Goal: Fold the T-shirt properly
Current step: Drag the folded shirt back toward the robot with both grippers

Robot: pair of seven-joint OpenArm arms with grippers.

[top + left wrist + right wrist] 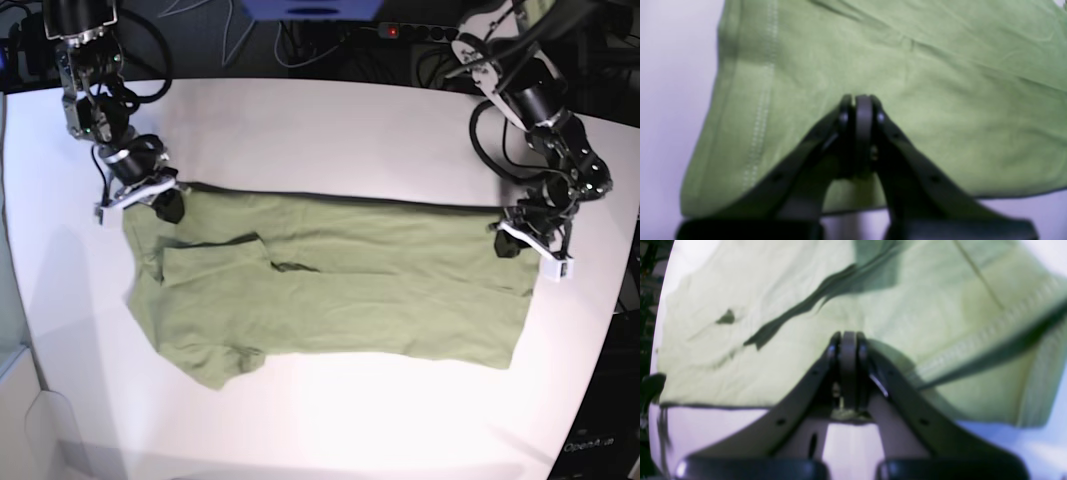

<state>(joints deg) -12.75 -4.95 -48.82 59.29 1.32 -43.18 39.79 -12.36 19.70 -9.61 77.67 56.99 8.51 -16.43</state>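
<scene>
Green T-shirt (340, 290) lies spread across the white table (320, 130), folded lengthwise, long axis left to right in the base view. Sleeve end toward that view's left, with one sleeve folded over the body and another sticking out at the lower left. Stitched hem end toward the right.

Left gripper (520, 238) sits at the far hem corner, jaws closed tight on the T-shirt edge; left wrist view shows fabric filling the frame past the pinched tips (860, 100).

Right gripper (160, 200) at the far sleeve-end corner, also clamped on the T-shirt; right wrist view shows wrinkled cloth with a stitched edge by the tips (848, 336).

Both arms reach in from the far side.
</scene>
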